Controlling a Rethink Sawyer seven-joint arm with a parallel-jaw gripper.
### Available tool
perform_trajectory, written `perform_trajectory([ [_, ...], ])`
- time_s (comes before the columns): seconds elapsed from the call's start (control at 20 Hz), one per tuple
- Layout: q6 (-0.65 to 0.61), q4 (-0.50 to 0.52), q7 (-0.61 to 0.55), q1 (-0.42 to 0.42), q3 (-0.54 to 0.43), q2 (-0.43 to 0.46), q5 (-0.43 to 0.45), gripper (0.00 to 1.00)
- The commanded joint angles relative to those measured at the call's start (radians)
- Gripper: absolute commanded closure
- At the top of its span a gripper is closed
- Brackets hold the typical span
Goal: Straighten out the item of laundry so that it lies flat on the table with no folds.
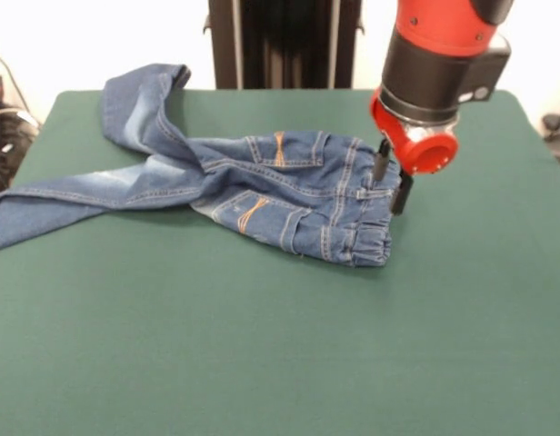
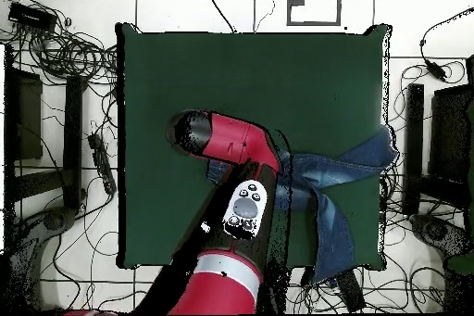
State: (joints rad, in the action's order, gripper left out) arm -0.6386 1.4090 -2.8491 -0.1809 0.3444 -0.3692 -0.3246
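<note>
the jeans [image 1: 262,186] are seen lying crumpled on the green table [image 1: 280,345], on its half nearer the robot's pedestal. taking the jeans as the landmark: in the front view the elastic waistband is at their right end, bunched and folded over on itself, with the orange-stitched pockets just left of it. one leg is stretched away from the waistband to the table's left edge, where its end hangs past the edge. the other leg is bent up and back toward the far left corner of the table, its cuff curled over.

the gripper [image 1: 393,180] is placed at the waistband end of the jeans, at the upper right corner of the waistband. two dark fingers [image 1: 381,162] are seen pointing down from the red wrist, set a little apart, one on the cloth's edge and the other just beside it on the side away from the jeans. the pincer appears parted, and no cloth is seen lifted between the fingers.

in the overhead view the waistband end is hidden under the red arm [image 2: 236,145], while both legs are shown spreading away from it, one toward the table's right edge and the other toward its bottom edge.
</note>
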Motion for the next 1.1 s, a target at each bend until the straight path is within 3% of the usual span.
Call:
perform_trajectory([
  [0.05,-0.009,0.140,-0.139,-0.014,-0.084,0.002,-0.032,0.00],
  [0.55,0.070,0.192,-0.195,-0.050,-0.109,0.016,-0.061,0.00],
  [1.1,0.199,0.282,-0.163,-0.051,-0.173,0.007,-0.099,0.00],
])
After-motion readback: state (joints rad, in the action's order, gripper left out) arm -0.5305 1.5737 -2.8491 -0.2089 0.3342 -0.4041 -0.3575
